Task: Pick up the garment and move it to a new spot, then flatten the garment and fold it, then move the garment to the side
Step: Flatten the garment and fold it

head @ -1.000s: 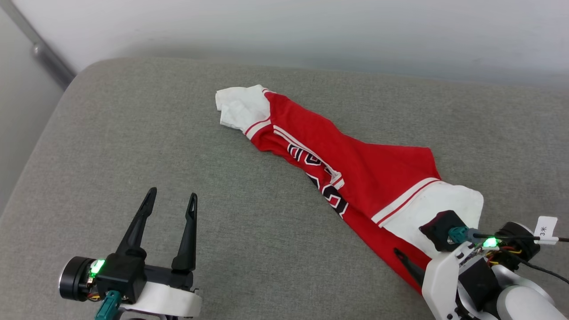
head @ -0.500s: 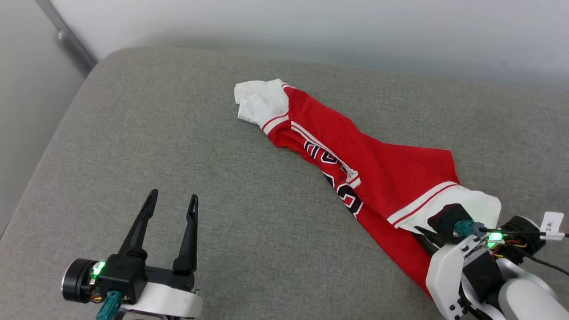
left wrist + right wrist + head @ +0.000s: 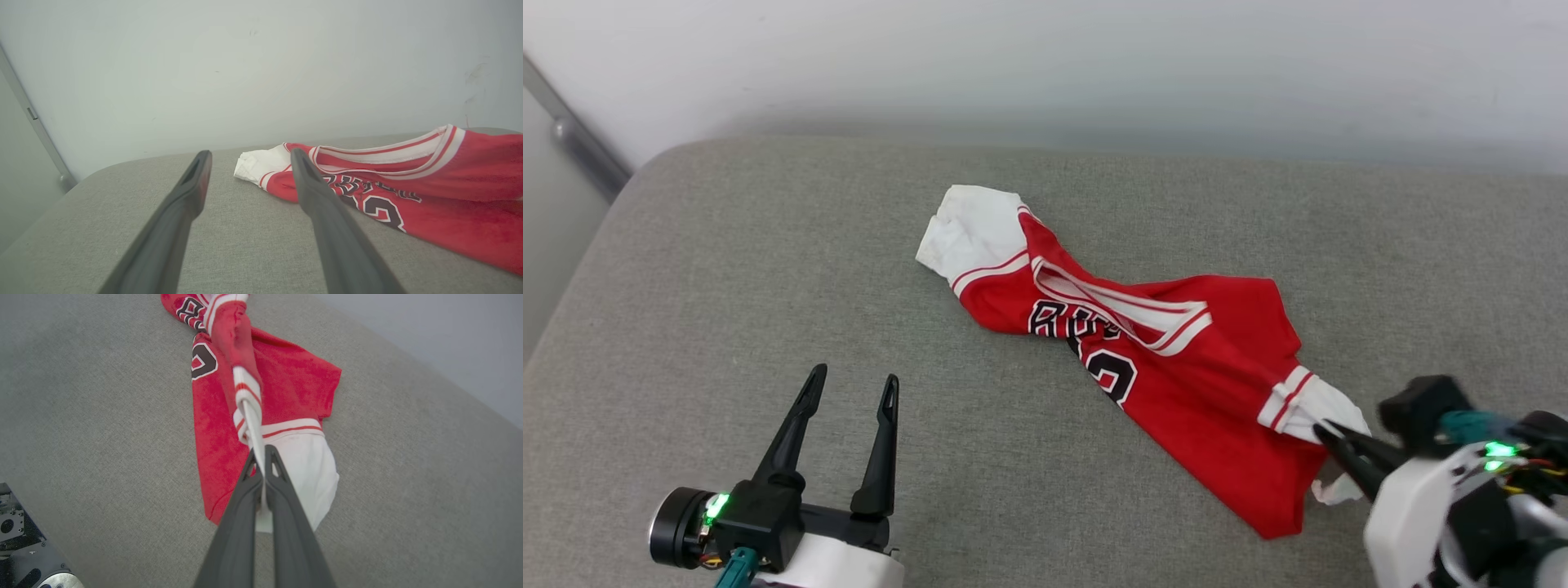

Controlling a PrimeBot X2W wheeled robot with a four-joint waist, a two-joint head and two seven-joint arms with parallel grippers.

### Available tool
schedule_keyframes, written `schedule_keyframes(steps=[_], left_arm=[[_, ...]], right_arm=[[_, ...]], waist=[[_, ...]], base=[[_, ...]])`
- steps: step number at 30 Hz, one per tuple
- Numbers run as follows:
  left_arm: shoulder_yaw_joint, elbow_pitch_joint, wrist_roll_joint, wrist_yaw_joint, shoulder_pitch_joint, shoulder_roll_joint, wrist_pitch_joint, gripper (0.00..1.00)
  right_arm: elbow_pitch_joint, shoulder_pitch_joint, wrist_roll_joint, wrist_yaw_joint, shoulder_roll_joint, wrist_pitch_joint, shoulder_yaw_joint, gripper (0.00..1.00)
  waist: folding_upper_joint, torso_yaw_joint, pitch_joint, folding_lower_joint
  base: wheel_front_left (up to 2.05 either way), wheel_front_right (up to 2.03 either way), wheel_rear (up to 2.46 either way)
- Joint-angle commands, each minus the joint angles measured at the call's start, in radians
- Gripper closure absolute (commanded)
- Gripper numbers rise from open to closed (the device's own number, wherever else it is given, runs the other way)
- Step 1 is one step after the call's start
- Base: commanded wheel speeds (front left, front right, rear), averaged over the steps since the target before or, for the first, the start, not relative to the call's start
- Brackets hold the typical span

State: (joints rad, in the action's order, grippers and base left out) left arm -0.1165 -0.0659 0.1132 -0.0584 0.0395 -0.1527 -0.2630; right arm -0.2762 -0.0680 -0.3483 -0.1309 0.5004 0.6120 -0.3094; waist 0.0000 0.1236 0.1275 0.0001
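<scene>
The garment (image 3: 1168,367), a red jersey with white sleeves and black lettering, lies crumpled across the grey cushion (image 3: 768,286). My right gripper (image 3: 1327,433) at the lower right is shut on its near white sleeve; in the right wrist view the fabric (image 3: 249,408) rises taut from the pinched fingertips of that gripper (image 3: 261,451). My left gripper (image 3: 854,380) stands open at the lower left, well clear of the garment. In the left wrist view its two fingers (image 3: 314,192) frame the far sleeve, with the garment (image 3: 408,196) to the right.
A pale wall (image 3: 1045,65) runs behind the cushion. A metal strip (image 3: 580,143) stands at the far left corner. The cushion's left edge drops away at the left. Part of the robot's base (image 3: 20,547) shows at the right wrist view's lower left.
My right gripper has shut on the near white sleeve and lifted it, bunching the garment toward the centre and opening the collar. The head camera has shifted. The left gripper stays open.
</scene>
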Motion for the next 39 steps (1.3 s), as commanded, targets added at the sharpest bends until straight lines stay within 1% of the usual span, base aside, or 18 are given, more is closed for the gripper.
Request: schedule_keyframes(steps=[1, 3, 5, 9, 13, 15, 18, 21, 23, 24, 25, 28, 32, 36, 39], left_arm=[[0.004, -0.006, -0.007, -0.001, 0.007, 0.003, -0.003, 0.0], [0.004, -0.009, -0.009, -0.006, 0.003, 0.013, -0.003, 0.0], [0.003, -0.009, -0.014, -0.012, -0.002, 0.019, -0.003, 0.0], [-0.001, -0.006, -0.021, -0.023, -0.027, 0.027, -0.003, 0.0], [-0.002, -0.001, -0.024, -0.035, -0.058, 0.034, -0.003, 0.0], [-0.006, 0.002, -0.028, -0.037, -0.073, 0.038, -0.003, 0.0], [-0.013, 0.007, -0.029, -0.046, -0.099, 0.047, -0.003, 0.0], [-0.019, 0.014, -0.029, -0.05, -0.118, 0.053, -0.003, 0.0], [-0.021, 0.017, -0.028, -0.053, -0.13, 0.058, -0.003, 0.0], [-0.022, 0.019, -0.029, -0.054, -0.134, 0.059, -0.003, 0.0], [-0.023, 0.021, -0.029, -0.054, -0.136, 0.061, -0.003, 0.0], [-0.024, 0.028, -0.032, -0.056, -0.145, 0.066, -0.003, 0.0], [-0.014, 0.035, -0.037, -0.059, -0.142, 0.069, -0.003, 0.0], [-0.002, 0.038, -0.04, -0.061, -0.121, 0.065, -0.003, 0.0], [0.008, 0.034, -0.044, -0.061, -0.104, 0.059, -0.003, 0.0]], right_arm=[[-0.026, 0.009, -0.02, 0.001, 0.004, 0.015, 0.023, 1.0], [-0.073, 0.02, -0.055, 0.0, 0.001, 0.053, 0.086, 1.0], [-0.099, 0.005, -0.073, 0.0, 0.019, 0.09, 0.144, 1.0], [-0.08, -0.049, -0.106, 0.0, 0.048, 0.158, 0.236, 1.0], [0.012, -0.122, -0.126, 0.0, 0.113, 0.206, 0.283, 1.0], [0.066, -0.161, -0.101, 0.001, 0.173, 0.218, 0.286, 1.0], [0.182, -0.211, -0.082, 0.001, 0.239, 0.222, 0.289, 1.0], [0.301, -0.265, -0.077, 0.001, 0.284, 0.203, 0.291, 1.0], [0.378, -0.296, -0.07, 0.0, 0.293, 0.185, 0.283, 1.0], [0.409, -0.315, -0.061, 0.0, 0.295, 0.164, 0.277, 0.12], [0.446, -0.328, -0.055, 0.001, 0.292, 0.15, 0.274, 0.0], [0.528, -0.359, -0.031, 0.0, 0.291, 0.104, 0.238, 0.0], [0.595, -0.391, -0.024, 0.0, 0.253, 0.038, 0.194, 0.0], [0.611, -0.419, -0.032, 0.0, 0.213, -0.052, 0.169, 0.0], [0.59, -0.434, -0.049, 0.0, 0.177, -0.132, 0.162, 0.0]], waist=[[0.0, -0.006, 0.008, -0.0001], [0.0, -0.007, 0.019, -0.0001], [0.0, -0.004, 0.035, -0.0001], [0.0, 0.014, 0.071, -0.0001], [0.0, 0.041, 0.115, -0.0001], [0.0, 0.058, 0.137, -0.0001], [0.0, 0.088, 0.169, -0.0001], [0.0, 0.116, 0.194, -0.0001], [0.0, 0.131, 0.207, -0.0001], [0.0, 0.138, 0.212, -0.0001], [0.0, 0.143, 0.215, -0.0001], [0.0, 0.153, 0.216, -0.0001], [0.0, 0.145, 0.19, -0.0001], [0.0, 0.118, 0.141, -0.0001], [0.0, 0.088, 0.099, -0.0001]], base=[[0.0, 0.0, 0.0], [0.0, 0.0, 0.0], [0.0, 0.0, 0.0], [0.0, 0.0, 0.0], [0.0, 0.0, 0.0], [0.0, 0.0, 0.0], [0.0, 0.0, 0.0], [0.0, 0.0, 0.0], [0.0, 0.0, 0.0], [0.0, 0.0, 0.0], [0.0, 0.0, 0.0], [0.0, 0.0, 0.0], [0.0, 0.0, 0.0], [0.0, 0.0, 0.0], [0.0, 0.0, 0.0]])
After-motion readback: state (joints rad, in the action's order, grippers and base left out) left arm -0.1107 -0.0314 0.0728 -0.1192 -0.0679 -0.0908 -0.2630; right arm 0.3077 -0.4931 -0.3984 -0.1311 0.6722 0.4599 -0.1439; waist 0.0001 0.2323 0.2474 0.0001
